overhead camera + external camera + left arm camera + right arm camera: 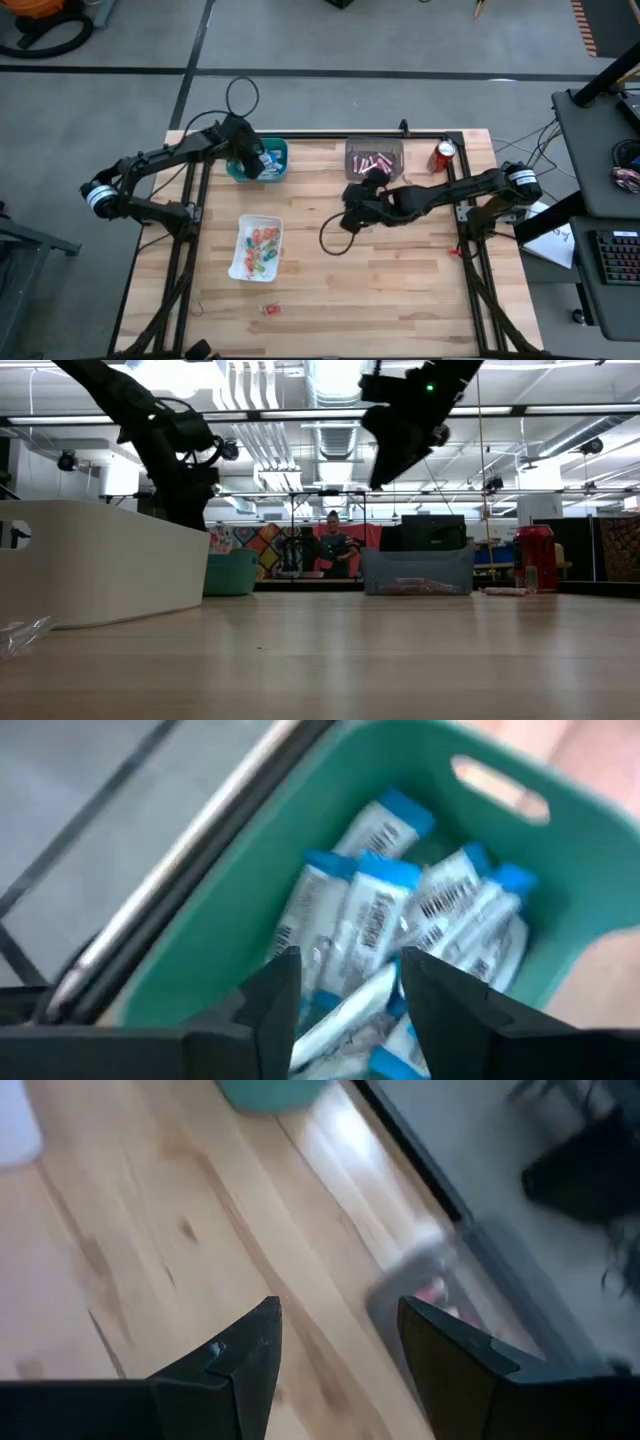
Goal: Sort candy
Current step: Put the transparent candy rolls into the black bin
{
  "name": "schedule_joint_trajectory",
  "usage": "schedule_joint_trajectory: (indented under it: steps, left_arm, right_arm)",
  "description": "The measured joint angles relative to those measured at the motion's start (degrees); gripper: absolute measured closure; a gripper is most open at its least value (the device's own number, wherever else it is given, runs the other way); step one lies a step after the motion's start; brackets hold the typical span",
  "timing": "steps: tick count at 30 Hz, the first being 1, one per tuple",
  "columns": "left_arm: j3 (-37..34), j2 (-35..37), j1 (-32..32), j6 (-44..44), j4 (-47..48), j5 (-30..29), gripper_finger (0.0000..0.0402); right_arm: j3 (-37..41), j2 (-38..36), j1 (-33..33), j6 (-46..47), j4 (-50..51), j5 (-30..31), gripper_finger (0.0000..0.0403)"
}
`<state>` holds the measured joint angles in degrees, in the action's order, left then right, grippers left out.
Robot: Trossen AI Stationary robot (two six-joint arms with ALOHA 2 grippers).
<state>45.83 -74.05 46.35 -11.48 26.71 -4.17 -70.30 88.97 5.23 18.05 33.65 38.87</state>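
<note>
Several blue-and-white candy bars (400,900) lie in a teal bin (262,160) at the table's far left. My left gripper (350,960) hangs open just above them, fingers pointing down into the bin (560,870). Pink candy sticks (374,162) lie in a grey bin (375,148) at the far middle. Small red, orange and green candy pieces (260,245) fill a white tray (240,268). My right gripper (340,1305) is open over bare wood near the table's middle (350,215), nothing between its fingers.
A red soda can (444,156) stands to the right of the grey bin. One loose wrapped sweet (270,310) lies near the front edge. A dark cable loop (335,238) sags beneath my right arm. In the low view the white tray's wall (100,565) fills the left.
</note>
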Motion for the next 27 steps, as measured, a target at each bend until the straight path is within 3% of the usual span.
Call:
schedule_joint_trajectory:
  steps: [5, 11, 20, 27]
  left_arm:
    - [2.5, 3.2, -0.7, 3.9, 0.1, -0.8, 0.0231]
    - [3.4, 8.6, -5.8, 9.4, -0.9, -0.4, 0.0236]
    - [3.2, 13.5, -24.9, 16.0, -2.9, -1.2, 0.0248]
    - [3.2, 13.5, -40.6, 17.8, -6.5, -11.4, 0.0249]
  right_arm:
    - [0.1, -4.2, -3.8, 8.1, 13.0, -6.3, 0.0209]
    - [2.7, -8.4, -9.1, 14.3, 23.1, -8.4, 0.0209]
    - [14.7, -13.9, -21.1, 15.4, 26.2, -20.0, 0.0209]
    - [23.1, -16.0, -26.4, 14.4, 25.6, -24.3, 0.0209]
